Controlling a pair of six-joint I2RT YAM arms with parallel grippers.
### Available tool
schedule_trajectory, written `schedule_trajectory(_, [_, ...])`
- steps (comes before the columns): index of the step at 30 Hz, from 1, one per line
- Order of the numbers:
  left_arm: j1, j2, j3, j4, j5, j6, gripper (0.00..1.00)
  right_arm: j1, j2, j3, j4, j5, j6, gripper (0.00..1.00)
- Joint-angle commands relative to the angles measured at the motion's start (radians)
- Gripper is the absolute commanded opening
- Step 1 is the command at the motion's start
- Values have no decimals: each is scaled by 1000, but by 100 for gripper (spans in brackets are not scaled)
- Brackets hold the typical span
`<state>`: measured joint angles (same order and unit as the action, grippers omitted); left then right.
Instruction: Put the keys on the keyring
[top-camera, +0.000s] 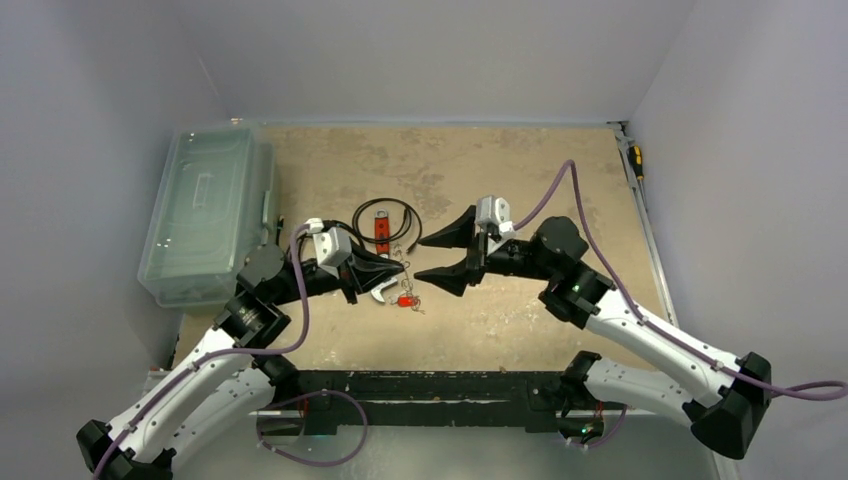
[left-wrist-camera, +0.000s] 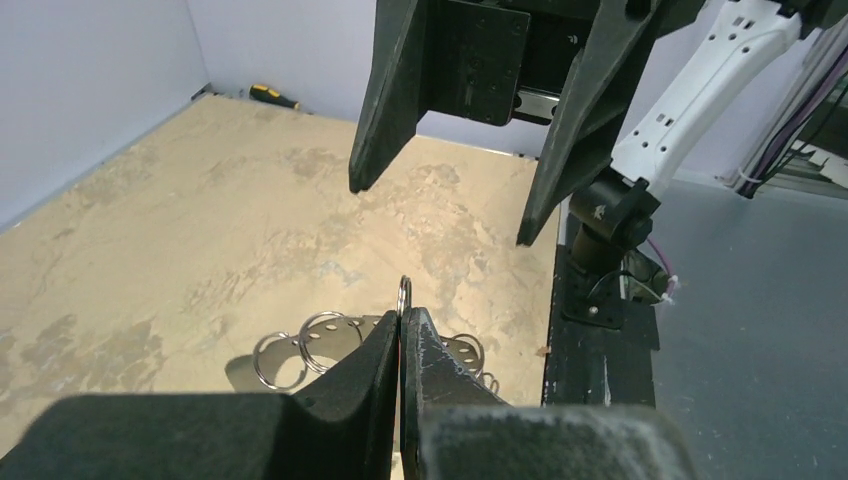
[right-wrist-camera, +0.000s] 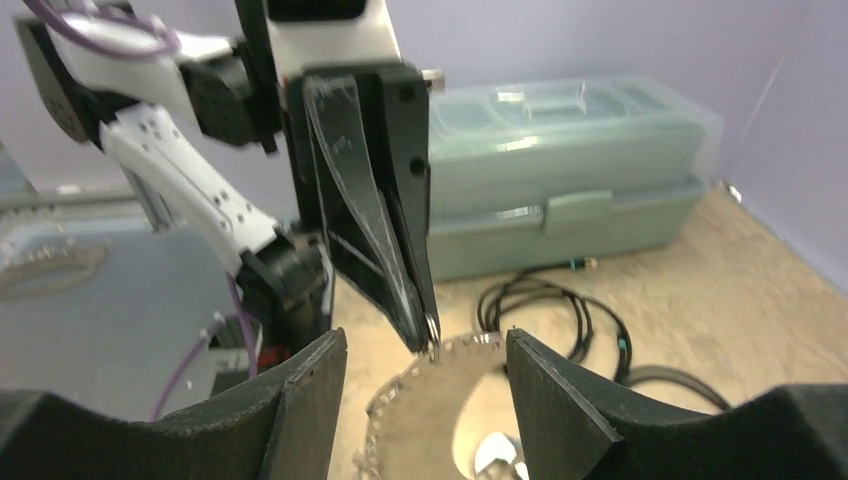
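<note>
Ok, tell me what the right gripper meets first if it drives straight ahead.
Probably the left gripper, shut on a small ring. It sits dead ahead of the open right gripper, though the gap between them is hard to judge.

Light is even and diffuse, falling from above the tabletop (top-camera: 520, 180); no hard glare shows on it; shadows lying on the tabletop are soft-edged and faint; beyond the tabletop's edges the corners of the top view darken to grey. In the left wrist view the tabletop is sharp; the small ring (left-wrist-camera: 403, 290) pinched in the left gripper (left-wrist-camera: 402, 318) is crisp; the finger bases nearest the lens blur. The right wrist view is soft and smeared beyond its own fingers; a silvery metal piece (right-wrist-camera: 420, 410) low over the tabletop reads as a hazy bright patch.
</note>
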<state>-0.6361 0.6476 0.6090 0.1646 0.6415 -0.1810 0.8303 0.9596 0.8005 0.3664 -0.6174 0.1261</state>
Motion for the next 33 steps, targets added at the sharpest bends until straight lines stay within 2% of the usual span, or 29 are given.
schedule_trajectory(1, [-3,-1,89,-137,-28,101,0,1,12,97,-354,36,-204,62])
schedule_trajectory(3, [-3,7,112,-205,-33,113,0,1,34,130,-440,9,-240,62])
schedule_trajectory(9, [-27,44,165,-342,-67,162,0,2,121,208,-540,-49,-304,59])
schedule_trajectory(16, [-56,86,134,-343,-75,162,0,3,187,255,-581,-59,-325,46])
schedule_trajectory(20, [-61,83,134,-337,-74,164,0,3,204,259,-605,-47,-338,36])
schedule_trajectory(33, [-70,103,130,-328,-65,157,0,3,210,254,-577,-96,-341,34])
